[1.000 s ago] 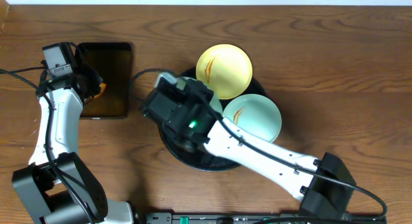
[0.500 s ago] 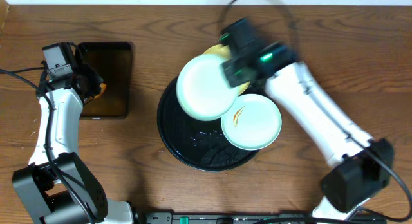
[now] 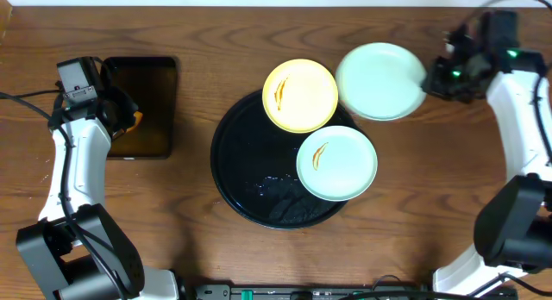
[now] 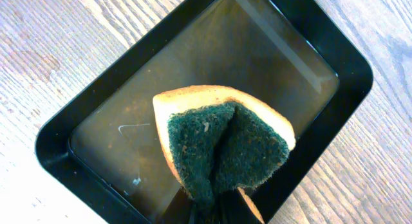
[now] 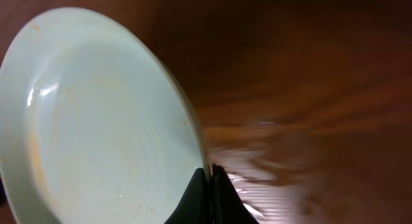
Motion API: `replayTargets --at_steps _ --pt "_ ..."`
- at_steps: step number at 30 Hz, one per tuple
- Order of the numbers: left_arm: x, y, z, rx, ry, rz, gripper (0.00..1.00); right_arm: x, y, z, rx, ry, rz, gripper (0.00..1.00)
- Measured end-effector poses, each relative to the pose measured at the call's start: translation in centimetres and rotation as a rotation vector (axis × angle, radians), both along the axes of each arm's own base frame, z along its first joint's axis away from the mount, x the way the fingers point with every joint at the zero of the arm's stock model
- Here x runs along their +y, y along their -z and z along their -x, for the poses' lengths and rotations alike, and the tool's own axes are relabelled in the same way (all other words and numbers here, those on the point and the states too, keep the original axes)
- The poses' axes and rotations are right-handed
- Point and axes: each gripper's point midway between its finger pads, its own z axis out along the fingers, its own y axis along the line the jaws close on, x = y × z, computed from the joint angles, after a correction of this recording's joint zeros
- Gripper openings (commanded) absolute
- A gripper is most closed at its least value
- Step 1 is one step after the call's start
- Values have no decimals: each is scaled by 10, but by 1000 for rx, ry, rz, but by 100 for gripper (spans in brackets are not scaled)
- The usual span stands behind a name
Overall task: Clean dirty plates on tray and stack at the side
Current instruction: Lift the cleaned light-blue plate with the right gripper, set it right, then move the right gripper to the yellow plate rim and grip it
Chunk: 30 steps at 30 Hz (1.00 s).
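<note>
The overhead view takes in part of the wooden tabletop. The round black tray sits in the middle with a wet sheen on its floor. A pale yellow plate with an orange-brown smear lies over the tray's far rim. A mint-blue plate with a similar smear rests on the tray's right side, its edge tucked just beside the yellow one. The second mint-blue plate is off the tray, to its right and touching neither tray nor yellow plate. The right gripper has it by the right edge. From above I cannot tell whether it rests on the wood or is held clear of it.

Only the right wrist view shows that grip. The jaws of the right gripper are pinched narrow on the thin rim of the plate, which is seen at a slant with a glossy, pale inside. The wood behind is blurred.

At the left, the overhead shows only an orange scrap by the left gripper at the edge of the rectangular black tray. The left wrist view shows it as a folded sponge, yellow foam with a dark green scouring face. The left gripper has its jaws closed on the sponge's lower end, above that tray and its brownish liquid.
</note>
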Motion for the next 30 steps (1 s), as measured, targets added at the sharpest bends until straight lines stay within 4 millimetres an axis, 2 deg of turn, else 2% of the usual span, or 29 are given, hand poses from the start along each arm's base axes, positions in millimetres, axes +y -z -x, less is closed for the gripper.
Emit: replayTargets --at_steps 2,4,9,11,12,14,15,16,19,22,25,27,30 --pt "0 0 0 0 0 0 8 -26 14 3 13 80 30 1" --pt "0 0 0 0 0 0 8 -41 27 5 22 130 55 1" --pt "0 0 0 1 0 0 8 -46 54 15 53 161 74 1" --pt "0 0 0 1 0 0 8 -45 59 18 63 170 70 15" --pt "0 0 0 1 0 0 8 -46 61 19 68 179 67 30" --pt "0 0 0 1 0 0 8 -45 61 19 71 187 63 50" --pt "0 0 0 1 0 0 8 -45 61 19 71 190 59 56" --pt "0 0 0 2 0 0 8 -44 61 20 73 190 54 57" --pt "0 0 0 1 0 0 8 -35 62 22 87 173 26 54" --pt "0 0 0 1 0 0 8 -19 61 26 106 137 -16 54" --pt "0 0 0 1 0 0 8 3 54 31 140 82 -37 60" --pt "0 0 0 2 0 0 8 19 42 31 146 31 -31 61" --pt "0 0 0 2 0 1 8 48 10 24 124 -57 17 62"
